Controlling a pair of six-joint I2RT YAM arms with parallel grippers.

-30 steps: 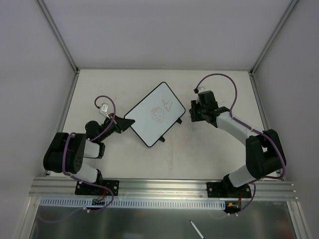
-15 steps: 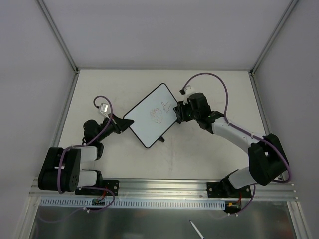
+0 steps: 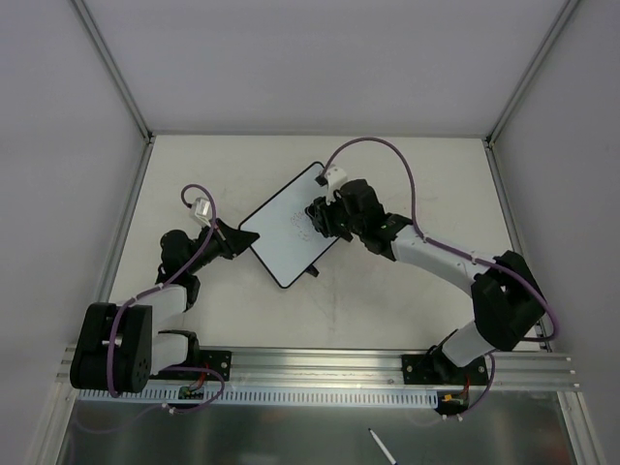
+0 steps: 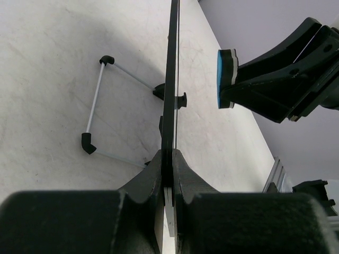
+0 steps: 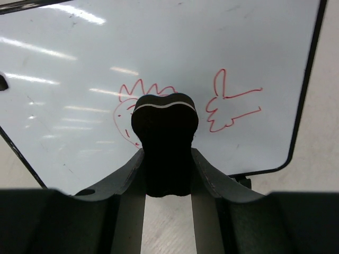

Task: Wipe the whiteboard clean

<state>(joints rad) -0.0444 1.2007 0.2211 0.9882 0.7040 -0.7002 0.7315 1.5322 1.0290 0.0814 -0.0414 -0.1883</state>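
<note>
- Right gripper [image 5: 165,154]: fingers closed snugly on a small black eraser [image 5: 164,135], which fills the gap between them. The lobed end sticks out past the fingertips.
- Eraser's working face is blue, as seen from the left wrist. That face is turned to the whiteboard [image 3: 283,232], and I see a narrow strip of daylight between pad and board there, so I read it as not touching.
- From the right wrist camera the eraser sits in front of the red scribbles [image 5: 233,106], covering the middle of the left drawing. The right one is fully exposed.
- Left gripper [image 4: 168,161]: closed down on the board's rim, one finger on each face, with the board edge-on between them.
- The board lies diagonally mid-table between the two arms. The left arm is at its near-left corner, and the right arm reaches over its far-right part.
- Two small black tabs show on the board's near-right edge.
- A wire stand [image 4: 94,103] with black end caps is behind the board's back, down on the table [image 3: 407,184].
- The table surface is pale and lightly scuffed.
</note>
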